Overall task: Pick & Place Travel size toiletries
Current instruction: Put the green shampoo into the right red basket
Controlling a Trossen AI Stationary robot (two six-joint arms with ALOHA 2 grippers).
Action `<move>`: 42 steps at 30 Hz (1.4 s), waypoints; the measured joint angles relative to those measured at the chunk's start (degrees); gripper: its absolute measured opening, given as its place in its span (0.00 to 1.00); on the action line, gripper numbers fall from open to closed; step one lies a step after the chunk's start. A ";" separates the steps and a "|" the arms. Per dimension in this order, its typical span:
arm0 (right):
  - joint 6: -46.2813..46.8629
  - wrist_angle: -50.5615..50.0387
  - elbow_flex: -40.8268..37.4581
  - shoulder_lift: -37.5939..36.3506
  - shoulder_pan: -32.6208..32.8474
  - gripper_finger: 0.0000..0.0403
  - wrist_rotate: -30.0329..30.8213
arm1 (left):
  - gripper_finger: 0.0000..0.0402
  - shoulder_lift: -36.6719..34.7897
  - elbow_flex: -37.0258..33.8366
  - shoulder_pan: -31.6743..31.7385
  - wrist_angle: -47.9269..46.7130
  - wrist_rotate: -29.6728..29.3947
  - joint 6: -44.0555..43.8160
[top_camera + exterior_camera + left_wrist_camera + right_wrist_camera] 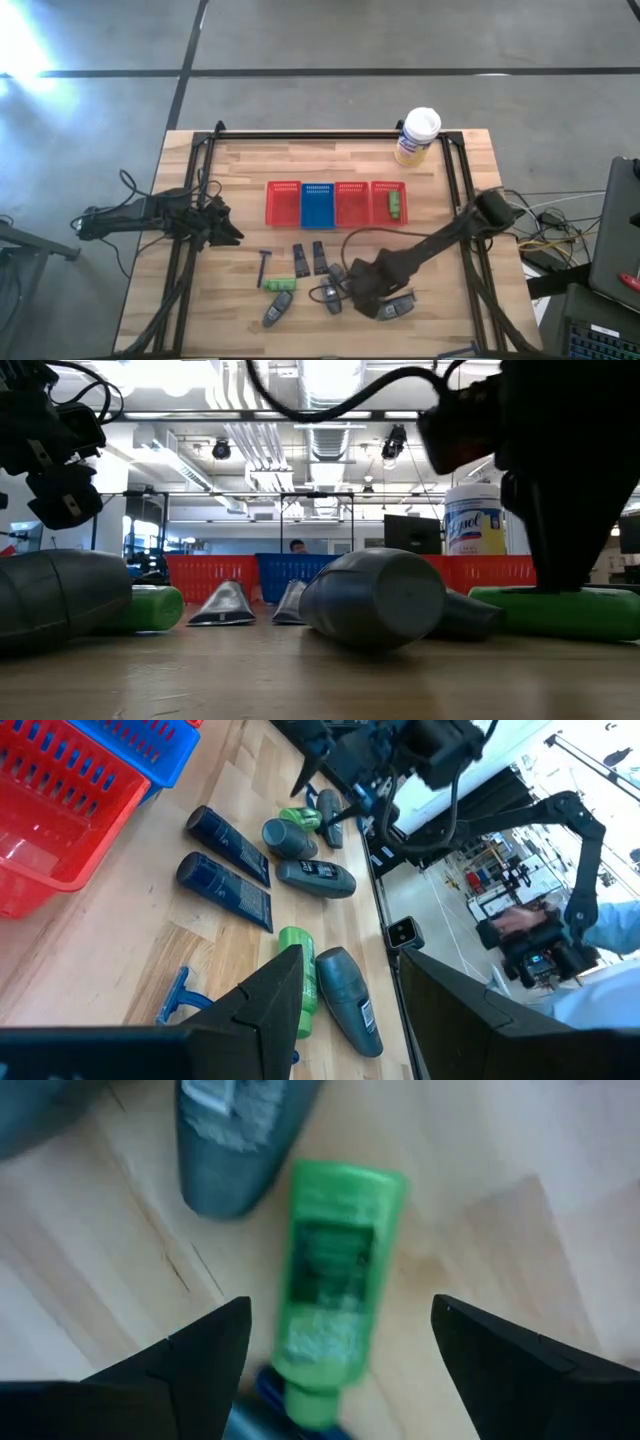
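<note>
Hovering low over the front cluster, the right end effector (340, 1355) has its fingers spread with a small green tube (335, 1285) lying flat on the wooden bench (440, 330) directly between them, not yet touched. The tube's long axis runs fore-aft along the approach line, so the fingers straddle its narrow width, cap end nearest the wrist. Glossy soft plastic, flattened oval body. A grey rounded tube (232, 1140) lies just beside its far end; closing risks nudging it. Right arm is clearly the nearer one. The left end effector (345, 1010) waits at the bench's left edge, partly parted, holding nothing. One green tube already sits in the right-hand red mesh basket (384, 187).
</note>
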 joint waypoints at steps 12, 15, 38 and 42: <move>4.95 -1.27 2.59 5.84 -1.02 0.60 -5.17 | 0.43 0.02 -0.01 0.01 0.04 0.00 0.01; 7.45 -3.99 2.18 3.86 -1.42 0.47 -3.95 | 0.43 0.02 -0.01 0.00 0.04 0.01 0.00; 18.66 1.62 -23.80 -32.50 -35.85 0.44 4.78 | 0.43 0.09 0.00 0.00 0.04 -0.01 0.01; 15.92 1.43 -24.28 -30.26 -37.67 0.53 6.98 | 0.43 0.09 0.00 0.00 0.04 -0.01 0.00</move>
